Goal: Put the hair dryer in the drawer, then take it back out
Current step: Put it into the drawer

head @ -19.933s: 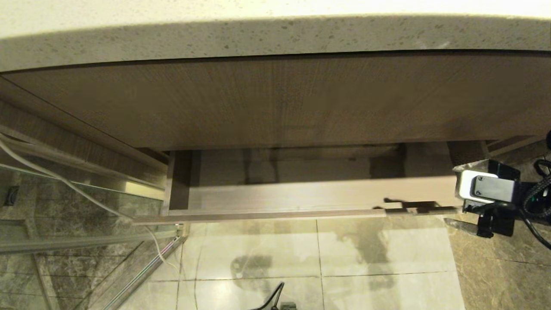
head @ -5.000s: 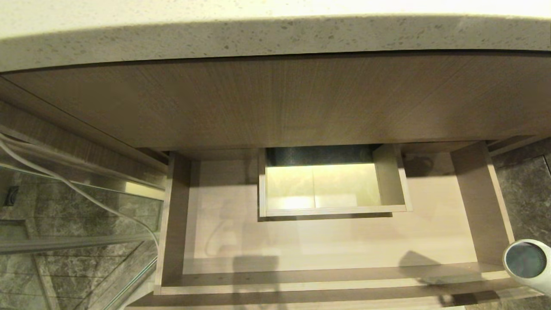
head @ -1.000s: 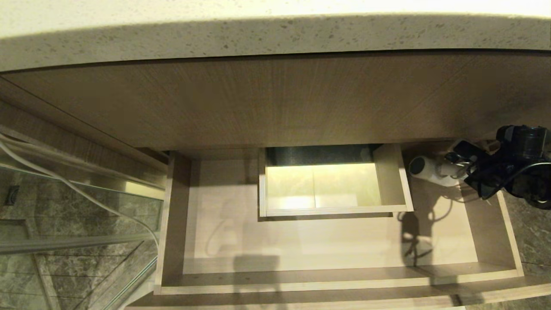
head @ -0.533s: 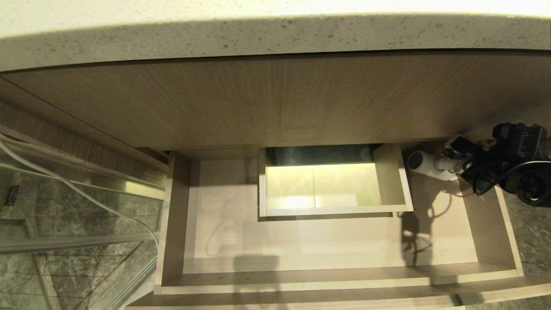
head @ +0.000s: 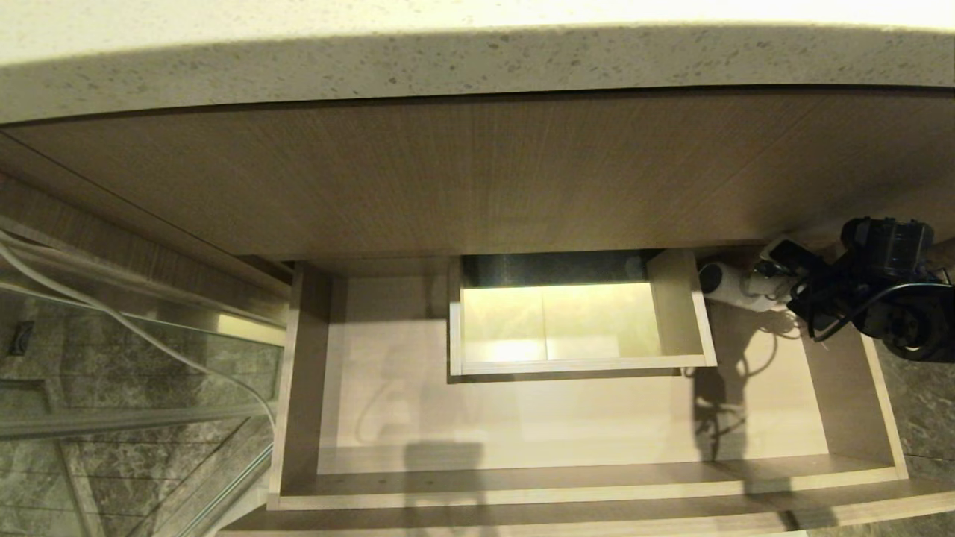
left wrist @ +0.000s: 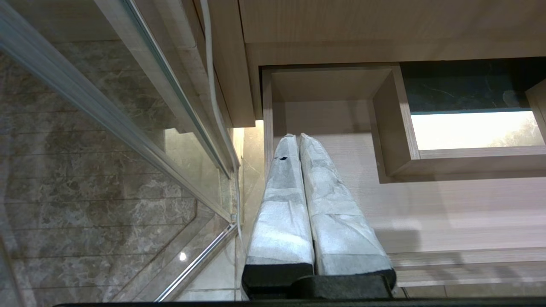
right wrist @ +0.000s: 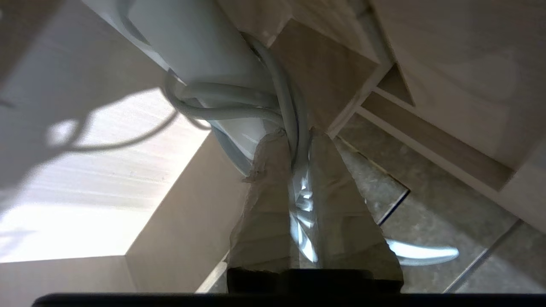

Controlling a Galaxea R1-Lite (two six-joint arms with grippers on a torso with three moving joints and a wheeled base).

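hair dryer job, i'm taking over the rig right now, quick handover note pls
Right tool: at the drawer's back right corner, fingers around the hair dryer's cord; grip state unclear.
Left tool: shut, empty, parked above the drawer's left side.
Drawer: pulled open. Hair dryer inside, right of the boxed cutout, nozzle facing left.
Done: drawer opened, dryer brought in.
Left: confirm the release, then take it back out.

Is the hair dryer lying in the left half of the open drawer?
No, the hair dryer is at the drawer's back right corner, by the right gripper.
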